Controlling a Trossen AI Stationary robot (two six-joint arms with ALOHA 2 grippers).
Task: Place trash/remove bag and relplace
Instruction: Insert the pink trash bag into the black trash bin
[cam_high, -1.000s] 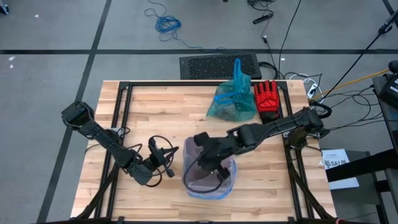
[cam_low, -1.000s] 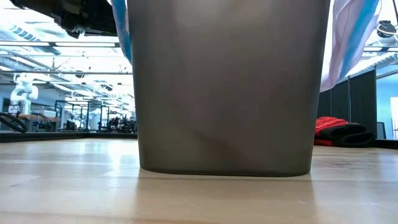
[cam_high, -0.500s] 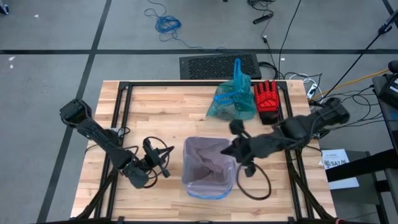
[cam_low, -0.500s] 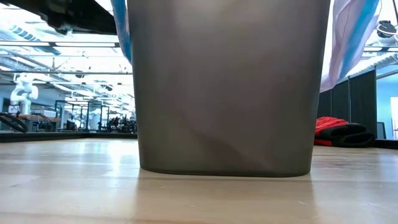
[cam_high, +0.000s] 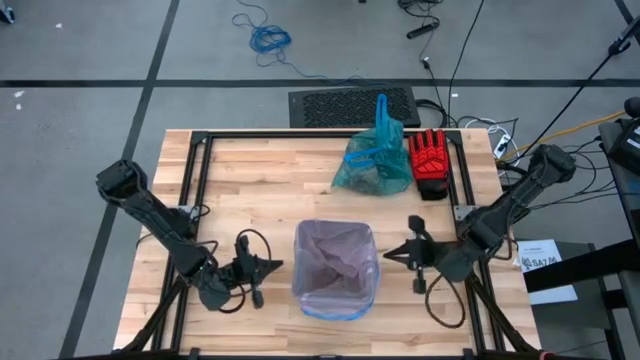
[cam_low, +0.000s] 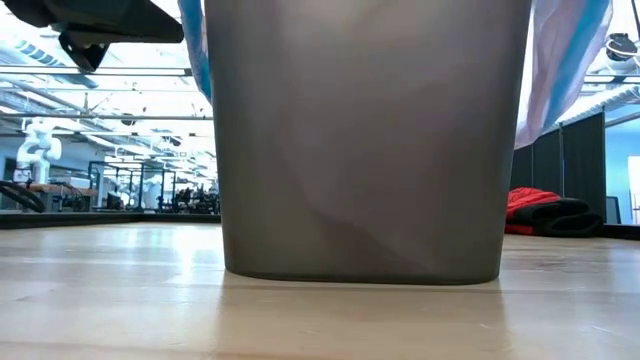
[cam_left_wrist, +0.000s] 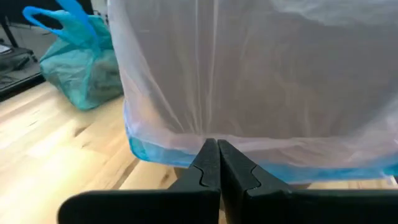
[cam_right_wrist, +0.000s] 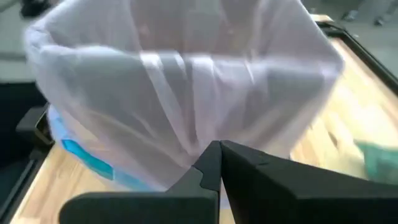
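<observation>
**Teal bag off the bin, both claws empty**

The teal bag (cam_high: 375, 160) sits knotted at the table's (cam_high: 260, 180) far edge, touching a red glove (cam_high: 430, 160). Nearer, a grey bin (cam_high: 336, 268) stands lined with a pink bag (cam_left_wrist: 249, 74). The left claw (cam_high: 274, 265) and right claw (cam_high: 392, 256) flank the bin, each pressed together, holding nothing.

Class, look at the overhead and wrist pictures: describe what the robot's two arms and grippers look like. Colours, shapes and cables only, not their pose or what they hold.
Both arms are dark, nearly black, built of slim jointed segments with chunkier housings at the joints. A thin black cable loops loosely beside each wrist. The left gripper and right gripper each have two flat, angular black fingers with stepped, notched inner edges. No markings are visible.
</observation>
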